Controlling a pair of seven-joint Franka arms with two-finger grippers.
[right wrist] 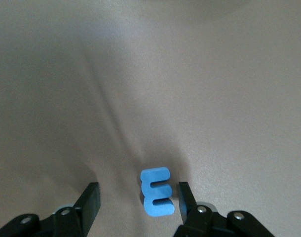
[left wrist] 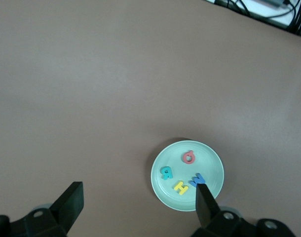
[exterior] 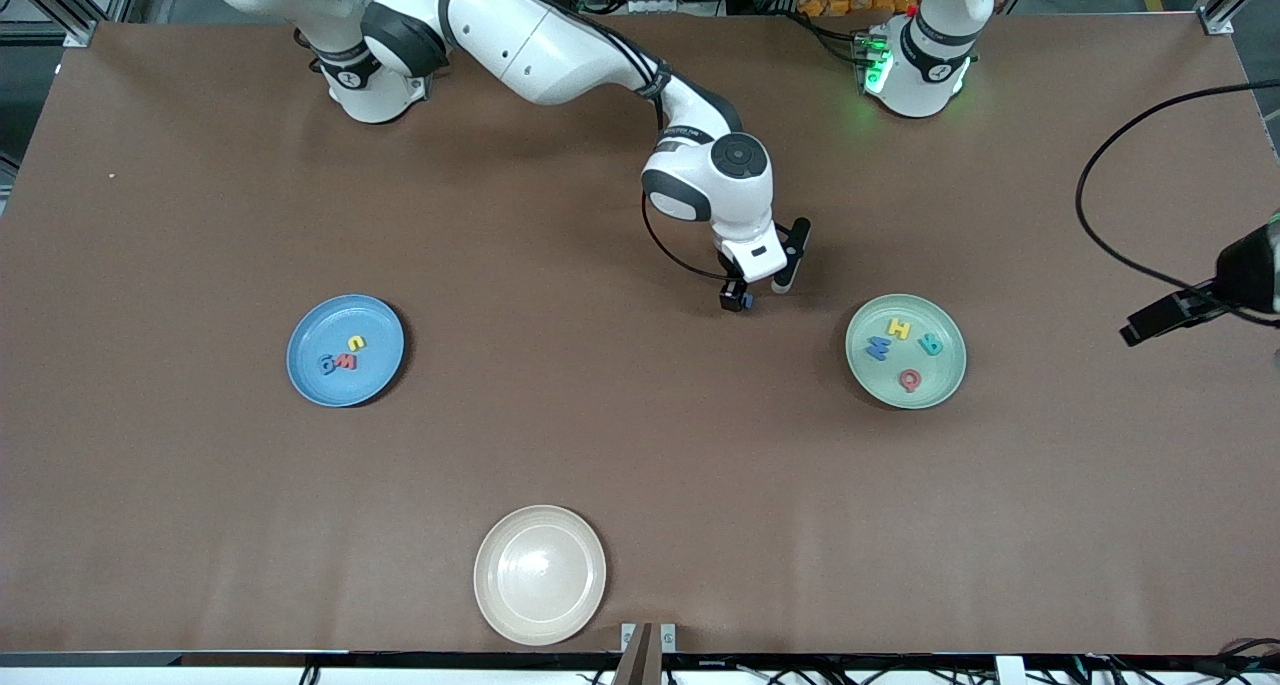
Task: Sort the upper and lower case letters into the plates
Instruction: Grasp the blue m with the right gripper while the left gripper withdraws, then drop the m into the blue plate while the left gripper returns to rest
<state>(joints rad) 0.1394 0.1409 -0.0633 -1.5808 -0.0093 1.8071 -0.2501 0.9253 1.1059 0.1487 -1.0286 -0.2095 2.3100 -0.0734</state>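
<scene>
A blue lowercase letter m (right wrist: 157, 192) lies on the brown table between the open fingers of my right gripper (right wrist: 138, 193), close to one finger; in the front view the gripper (exterior: 758, 292) is low over mid-table with the m (exterior: 748, 302) at its tips. The blue plate (exterior: 310, 380) holds a yellow, a red and a blue letter. The mint green plate (exterior: 950, 385) holds a yellow H (left wrist: 180, 187), blue W (left wrist: 196, 179), teal R (left wrist: 167, 172) and red Q (left wrist: 188, 157). My left gripper (left wrist: 138, 191) is open and empty, high beside the mint plate (left wrist: 163, 192).
A glossy cream plate (exterior: 540, 575) stands empty near the table's front edge. A black cable (exterior: 1085, 215) loops over the table toward the left arm's end, where my left hand (exterior: 1170, 315) hangs in the air.
</scene>
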